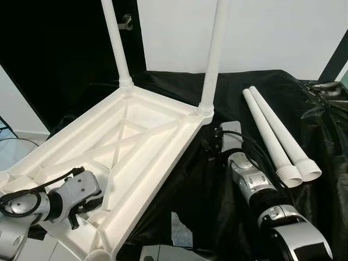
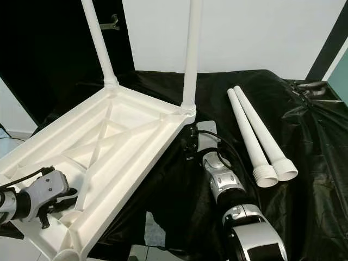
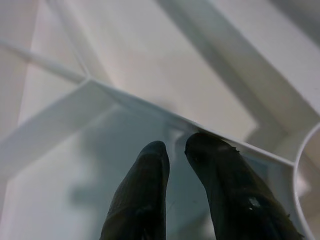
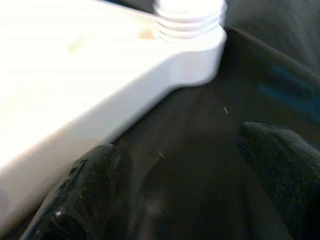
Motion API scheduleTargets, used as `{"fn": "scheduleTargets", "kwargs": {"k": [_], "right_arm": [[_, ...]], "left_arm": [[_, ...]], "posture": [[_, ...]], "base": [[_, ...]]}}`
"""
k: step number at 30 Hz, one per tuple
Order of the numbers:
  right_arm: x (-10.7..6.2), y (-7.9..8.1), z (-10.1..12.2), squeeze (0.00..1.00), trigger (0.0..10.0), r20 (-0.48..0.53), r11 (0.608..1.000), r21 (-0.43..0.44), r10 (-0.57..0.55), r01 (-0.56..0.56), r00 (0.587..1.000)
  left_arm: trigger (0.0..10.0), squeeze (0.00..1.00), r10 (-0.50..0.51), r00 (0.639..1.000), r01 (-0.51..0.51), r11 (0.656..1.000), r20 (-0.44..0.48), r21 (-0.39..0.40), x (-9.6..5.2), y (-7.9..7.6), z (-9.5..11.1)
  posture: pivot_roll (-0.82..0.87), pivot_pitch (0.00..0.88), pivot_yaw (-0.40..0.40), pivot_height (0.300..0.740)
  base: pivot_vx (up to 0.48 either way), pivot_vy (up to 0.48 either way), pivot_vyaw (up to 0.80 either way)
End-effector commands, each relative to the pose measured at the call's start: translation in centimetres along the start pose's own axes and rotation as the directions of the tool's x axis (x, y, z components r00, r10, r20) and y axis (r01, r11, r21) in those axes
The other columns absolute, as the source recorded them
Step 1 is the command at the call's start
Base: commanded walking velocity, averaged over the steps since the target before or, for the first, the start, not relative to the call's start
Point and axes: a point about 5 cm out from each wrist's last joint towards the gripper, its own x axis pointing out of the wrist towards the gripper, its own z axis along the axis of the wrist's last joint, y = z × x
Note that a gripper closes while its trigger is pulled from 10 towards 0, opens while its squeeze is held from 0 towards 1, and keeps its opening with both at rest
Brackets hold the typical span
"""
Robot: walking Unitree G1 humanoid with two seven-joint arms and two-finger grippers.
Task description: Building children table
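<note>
The upturned tabletop (image 1: 136,147) is lying on the black sheet (image 1: 304,217) with 2 legs (image 1: 215,54) fitted. Left gripper (image 3: 175,150), nearly closed, is at an inner rib; right gripper (image 4: 185,175) is hovering released. Next step: collecting the 2 loose legs (image 1: 277,136)

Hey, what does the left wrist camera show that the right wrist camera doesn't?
Left wrist view: the left gripper, fingers nearly together, inside the ribbed underside of the upturned white tabletop, tips at a thin rib.

Right wrist view: the right gripper, fingers wide apart, over the black sheet beside the tabletop's outer edge, facing the threaded base of a screwed-in leg.

Both: the same white tabletop, seen close, with two black fingers in front.
</note>
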Motion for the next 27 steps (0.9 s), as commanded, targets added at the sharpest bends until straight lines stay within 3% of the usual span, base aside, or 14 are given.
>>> {"fn": "scheduleTargets", "kwargs": {"k": [1,3,6,8,11,15,17,21,25,27], "right_arm": [[0.3,0.4,0.7,0.0,10.0,0.034,1.0,0.007,0.029,-0.029,0.999],[0.5,0.5,0.9,0.0,10.0,0.043,0.999,0.002,0.038,-0.038,0.998],[0.9,1.2,1.3,0.0,10.0,0.055,0.994,0.039,0.1,-0.102,0.993],[1.0,1.5,1.4,0.0,10.0,0.055,0.992,0.034,0.122,-0.124,0.991],[1.2,2.1,1.4,0.0,10.0,0.042,0.986,0.018,0.166,-0.167,0.985],[1.3,2.3,1.5,0.0,10.0,0.043,0.984,0.023,0.177,-0.178,0.983],[1.4,2.4,1.6,0.0,10.0,0.046,0.984,0.023,0.177,-0.178,0.983],[1.6,2.1,1.9,0.0,10.0,0.059,0.988,0.017,0.152,-0.153,0.987],[1.4,1.1,2.0,0.0,10.0,0.093,0.993,0.007,0.115,-0.116,0.989],[1.2,0.9,2.0,0.0,10.0,0.105,0.994,0.002,0.112,-0.113,0.988]], "left_arm": [[10.0,0.0,-0.048,0.995,0.045,0.999,0.09,0.029,0.9,-1.0,2.2],[10.0,0.0,-0.059,0.992,0.055,0.998,0.114,0.032,1.2,-1.5,2.8],[10.0,0.0,-0.089,0.974,0.084,0.996,0.21,0.034,3.0,-3.3,5.5],[10.0,0.0,-0.079,0.967,0.074,0.997,0.241,0.031,3.8,-3.7,6.5],[10.0,0.0,-0.014,0.954,0.009,1.0,0.301,0.017,5.6,-3.7,8.7],[10.0,0.0,0.013,0.945,-0.018,1.0,0.327,0.012,6.1,-3.5,9.5],[10.0,0.0,0.072,0.936,-0.077,0.997,0.343,-0.001,6.7,-2.8,10.2],[10.0,0.0,0.146,0.932,-0.156,0.988,0.333,0.003,6.6,-1.7,10.3],[10.0,0.0,0.154,0.929,-0.16,0.987,0.337,-0.01,4.4,-0.4,9.4],[10.0,0.0,0.146,0.93,-0.151,0.988,0.336,-0.011,3.9,-0.3,9.2]], "posture": [[0.15,0.0,0.025,0.74],[0.15,0.0,0.025,0.74],[0.15,0.0,0.028,0.74],[0.16,0.001,0.028,0.74],[0.16,0.006,0.029,0.74],[0.16,0.008,0.03,0.74],[0.16,0.008,0.031,0.74],[0.16,0.008,0.029,0.74],[0.16,0.007,0.026,0.74],[0.16,0.007,0.025,0.74]], "base": [[0.0,0.0,0.0],[0.0,0.0,0.0],[0.0,0.0,0.0],[0.0,0.0,0.0],[0.0,0.0,0.0],[0.0,0.0,0.0],[0.0,0.0,0.0],[0.0,0.0,0.0],[0.0,0.0,0.0],[0.0,0.0,0.0]]}}
